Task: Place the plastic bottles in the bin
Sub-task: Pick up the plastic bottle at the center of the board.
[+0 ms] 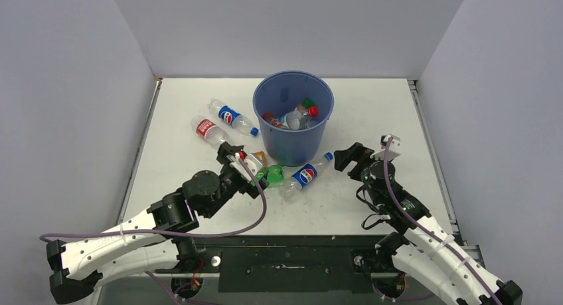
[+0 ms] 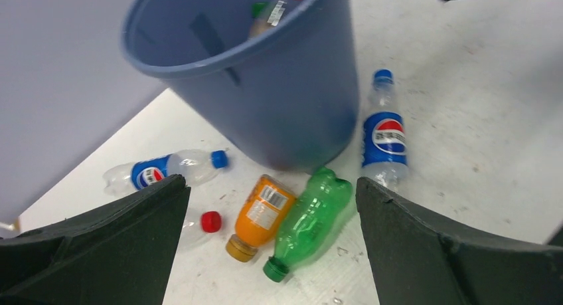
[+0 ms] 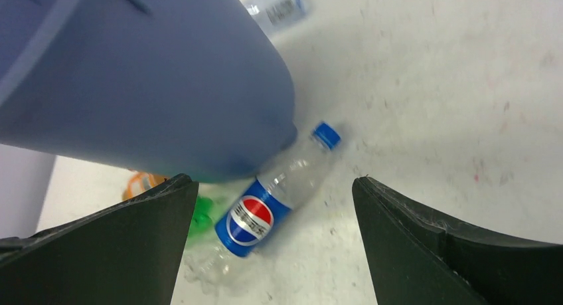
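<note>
**Moving well above the table beside the bin**

The left gripper, jaws spread wide and empty, hangs over a green bottle and an orange juice bottle lying side by side at the bin's foot. The right gripper, jaws likewise spread, faces a blue-labelled bottle lying just beside the bin. Several bottles already lie inside it.

Bright, even overhead light; blurred wrist-view foregrounds.
</note>
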`<state>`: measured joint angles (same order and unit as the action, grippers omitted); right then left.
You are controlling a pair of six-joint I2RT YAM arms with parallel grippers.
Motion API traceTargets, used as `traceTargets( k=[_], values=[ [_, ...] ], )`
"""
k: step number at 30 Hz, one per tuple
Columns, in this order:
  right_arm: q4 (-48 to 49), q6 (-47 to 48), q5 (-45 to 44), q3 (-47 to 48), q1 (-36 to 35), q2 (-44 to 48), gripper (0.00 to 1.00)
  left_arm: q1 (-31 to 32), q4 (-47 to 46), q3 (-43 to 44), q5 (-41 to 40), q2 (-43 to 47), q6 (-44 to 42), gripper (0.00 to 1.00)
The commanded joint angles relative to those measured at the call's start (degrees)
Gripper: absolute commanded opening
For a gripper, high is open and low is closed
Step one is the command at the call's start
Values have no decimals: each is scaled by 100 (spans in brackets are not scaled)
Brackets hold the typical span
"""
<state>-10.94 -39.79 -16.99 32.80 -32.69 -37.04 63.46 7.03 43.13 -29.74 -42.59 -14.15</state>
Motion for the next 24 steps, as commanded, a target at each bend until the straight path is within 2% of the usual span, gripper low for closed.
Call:
traceTargets(
  k=[1, 8, 12, 24],
  values=[
    [417, -991, 621, -548, 178, -136, 90, 161, 409, 139, 1284, -1, -183, 96],
    [2143, -2090, 1975, -1365, 456, -936, 90, 297, 136, -34, 1120, -75, -320, 96],
    [2978, -2530, 2113, -1589, 465, -1662, 90, 356, 5, -118, 978, -81, -378, 96],
    [4562, -3101, 2013, -1647, 459, -3715, 92, 577, -64, -139, 781, -108, -426, 96]
  ],
)
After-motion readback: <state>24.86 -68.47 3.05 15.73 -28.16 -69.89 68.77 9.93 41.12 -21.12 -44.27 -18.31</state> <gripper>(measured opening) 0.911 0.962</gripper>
